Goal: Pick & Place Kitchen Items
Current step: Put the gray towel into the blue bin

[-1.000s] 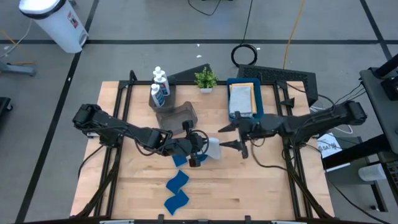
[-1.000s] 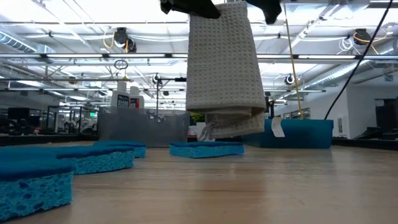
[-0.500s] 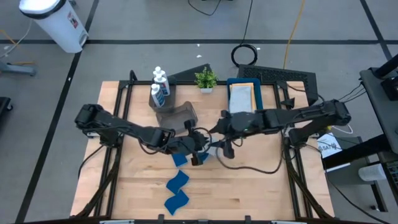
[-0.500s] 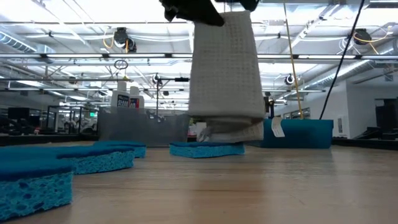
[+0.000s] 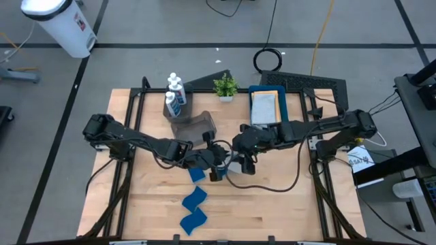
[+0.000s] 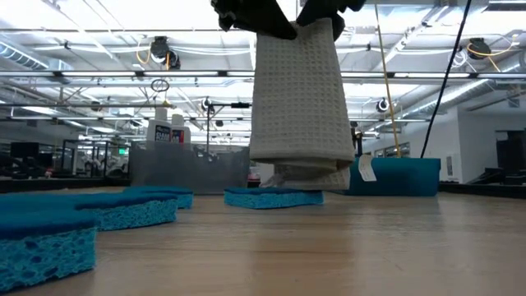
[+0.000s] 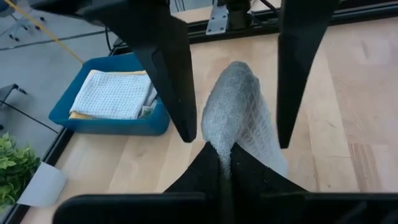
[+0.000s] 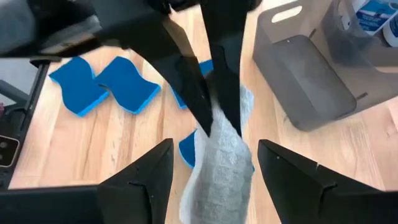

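Observation:
A folded grey waffle cloth (image 6: pixel 300 99) hangs over the middle of the table, with my left gripper (image 7: pixel 225 152) shut on its top. My right gripper (image 8: pixel 214 144) is open, and its two fingers (image 7: pixel 168 68) stand on either side of the cloth's upper end without touching it. In the high view both grippers meet at the cloth (image 5: pixel 232 165); my left gripper (image 5: pixel 219 166) comes from the left and my right gripper (image 5: pixel 240 162) from the right. The cloth's lower end (image 6: pixel 311 174) hangs above the table. My left gripper pinches the cloth's upper folded end (image 7: pixel 233 140) between its two fingers (image 8: pixel 214 93). The fingers slant down from the table's left. The cloth hangs below them in several layers, folded, clear of the table.
Four blue sponges (image 5: pixel 194 198) lie on the table near and left of the cloth. A grey bin (image 5: pixel 193 125) and white bottles (image 5: pixel 175 95) stand at the far left, next to a potted plant (image 5: pixel 225 86). A blue tray (image 5: pixel 253 95) holding folded cloths sits at the far right.
My right gripper has gone toward the table's left and tipped downward, and its fingers now stand on either side of the cloth's top. My left gripper has kept the cloth hanging in nearly the same place.

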You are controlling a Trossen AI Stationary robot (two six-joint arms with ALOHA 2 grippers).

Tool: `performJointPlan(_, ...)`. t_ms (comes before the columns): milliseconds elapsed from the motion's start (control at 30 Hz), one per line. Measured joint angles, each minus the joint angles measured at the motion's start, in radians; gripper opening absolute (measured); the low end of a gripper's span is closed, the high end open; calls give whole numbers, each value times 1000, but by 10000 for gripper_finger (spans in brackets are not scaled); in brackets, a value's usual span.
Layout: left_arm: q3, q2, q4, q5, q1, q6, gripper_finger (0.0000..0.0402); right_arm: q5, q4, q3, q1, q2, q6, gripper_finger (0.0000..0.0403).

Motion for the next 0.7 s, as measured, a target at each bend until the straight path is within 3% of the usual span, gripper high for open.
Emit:
performJointPlan(300, 0, 0, 2, 1, -6, 4, 11, 2, -37, 0, -2, 18, 10, 174)
performJointPlan(700, 0, 0, 3, 1, -5, -1, 20, 2, -15, 0, -3, 16, -55, 75)
